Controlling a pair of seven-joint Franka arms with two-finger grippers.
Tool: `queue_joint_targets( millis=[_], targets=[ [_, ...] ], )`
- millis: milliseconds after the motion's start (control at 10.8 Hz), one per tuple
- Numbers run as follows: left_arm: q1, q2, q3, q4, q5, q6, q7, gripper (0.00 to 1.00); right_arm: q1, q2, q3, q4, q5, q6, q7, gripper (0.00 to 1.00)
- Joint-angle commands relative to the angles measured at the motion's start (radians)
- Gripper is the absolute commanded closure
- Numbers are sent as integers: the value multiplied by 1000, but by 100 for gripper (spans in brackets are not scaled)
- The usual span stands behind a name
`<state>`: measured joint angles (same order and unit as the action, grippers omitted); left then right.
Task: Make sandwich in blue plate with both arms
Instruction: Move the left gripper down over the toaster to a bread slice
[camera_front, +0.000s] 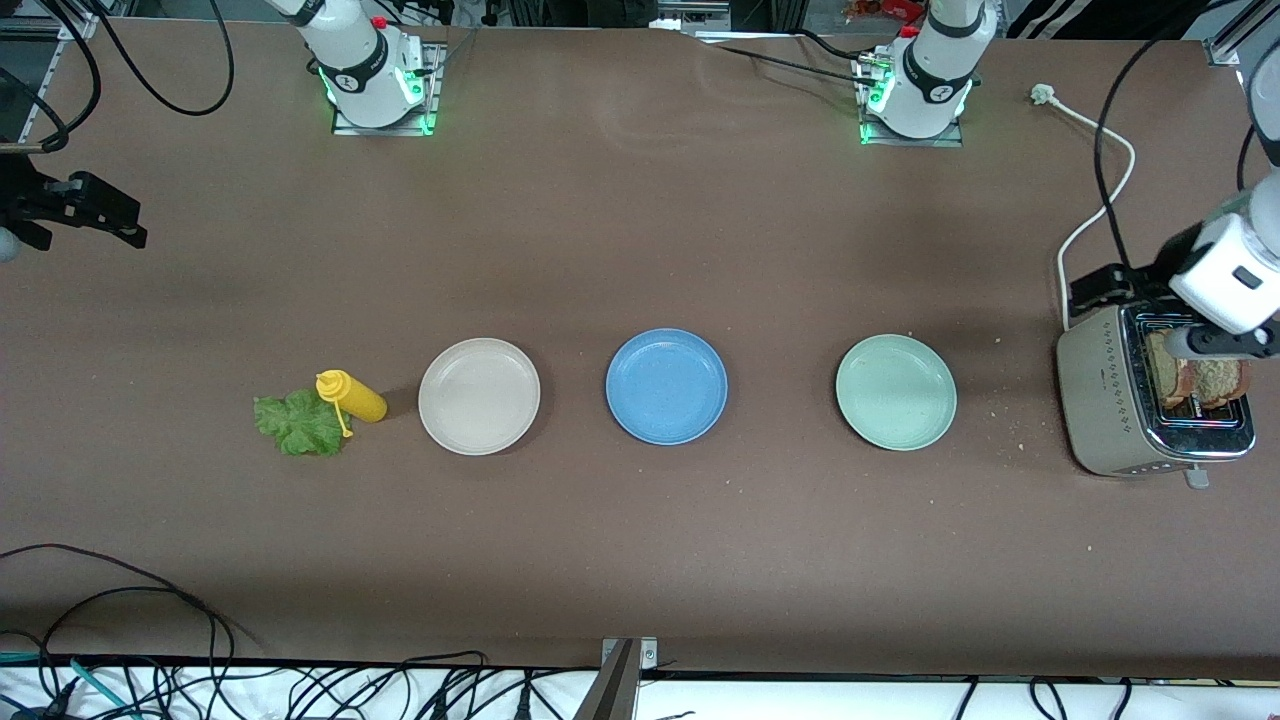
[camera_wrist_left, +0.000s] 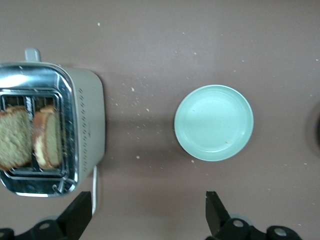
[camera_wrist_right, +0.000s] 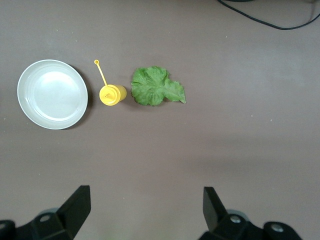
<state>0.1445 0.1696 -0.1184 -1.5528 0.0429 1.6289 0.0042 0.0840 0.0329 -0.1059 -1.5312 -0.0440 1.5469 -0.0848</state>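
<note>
The blue plate (camera_front: 666, 385) sits bare on the tabletop (camera_front: 640, 540), the landmark for everything else. On its side toward the right arm's end come the beige plate (camera_front: 479, 396), then the yellow squeeze bottle (camera_front: 350, 396) standing upright, then the lettuce leaf (camera_front: 298, 423) close beside the bottle. Toward the left arm's end come the pale green plate (camera_front: 896, 391) and, well apart from the blue plate, the toaster (camera_front: 1150, 405) with two bread slices (camera_front: 1195, 378) standing in its slots.

The left gripper (camera_wrist_left: 150, 212) hangs over the toaster with its fingers spread wide and nothing between them. The right gripper (camera_wrist_right: 145, 207) hovers off the right arm's end of the tabletop, fingers likewise apart and empty.

No part of the sandwich is on the blue plate yet. The bread looks light, stiff but crumbly, so a pinch across the flat faces near the top crust should lift it cleanly. The lettuce is limp and thin; its ruffled edge away from the bottle seems the safest place to grip it.
</note>
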Motion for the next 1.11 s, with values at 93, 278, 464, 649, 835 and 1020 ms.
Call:
queue_joint_targets(
  millis=[93, 278, 464, 649, 835, 1020],
  targets=[
    [142, 140, -9, 65, 25, 136, 227, 0, -3, 9, 2, 23, 9, 1, 8, 0],
    [171, 189, -7, 63, 46, 230, 234, 0, -3, 9, 2, 23, 9, 2, 8, 0],
    [172, 223, -10, 54, 187, 244, 263, 0, -4, 9, 2, 23, 9, 2, 8, 0],
    [182, 248, -10, 40, 199, 243, 269, 0, -4, 9, 0, 23, 9, 2, 8, 0],
    [211, 252, -10, -2, 199, 243, 315, 0, -4, 9, 0, 23, 9, 1, 8, 0],
    [245, 254, -10, -38, 193, 243, 333, 10, -4, 10, 0, 23, 10, 2, 8, 0]
  ],
)
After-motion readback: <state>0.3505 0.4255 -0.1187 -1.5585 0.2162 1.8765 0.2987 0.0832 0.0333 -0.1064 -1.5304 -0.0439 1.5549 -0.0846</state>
